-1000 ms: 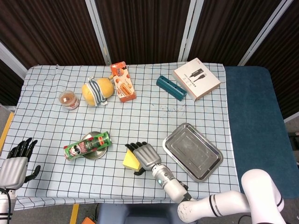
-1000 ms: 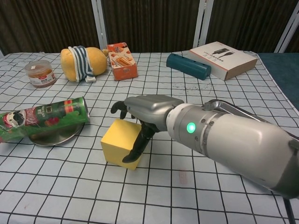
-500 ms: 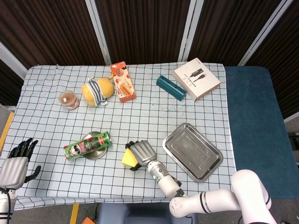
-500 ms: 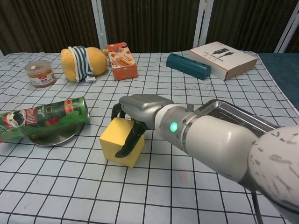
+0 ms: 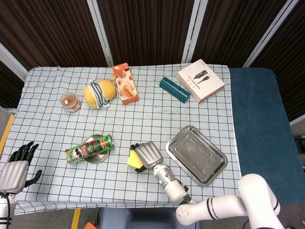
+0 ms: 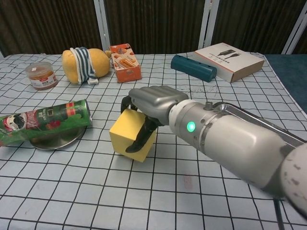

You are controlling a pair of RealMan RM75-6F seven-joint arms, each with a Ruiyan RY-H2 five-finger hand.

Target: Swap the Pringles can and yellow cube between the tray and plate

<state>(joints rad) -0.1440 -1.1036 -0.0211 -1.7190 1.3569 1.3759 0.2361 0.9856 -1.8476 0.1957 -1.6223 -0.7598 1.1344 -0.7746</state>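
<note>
The right robot hand [image 6: 152,101] grasps the yellow cube [image 6: 132,134], tilted just off the tabletop [image 6: 72,191], with the plate [image 5: 97,153] and Pringles can [image 5: 89,149] to its left.

My right hand [image 6: 152,101] closed around the yellow cube [image 6: 132,135] and tipped it up off the counter [image 6: 72,191], so it sat tilted in my grip. Hand and cube shifted a little toward the tray [image 5: 196,155], away from the Pringles can [image 5: 88,149].
</note>
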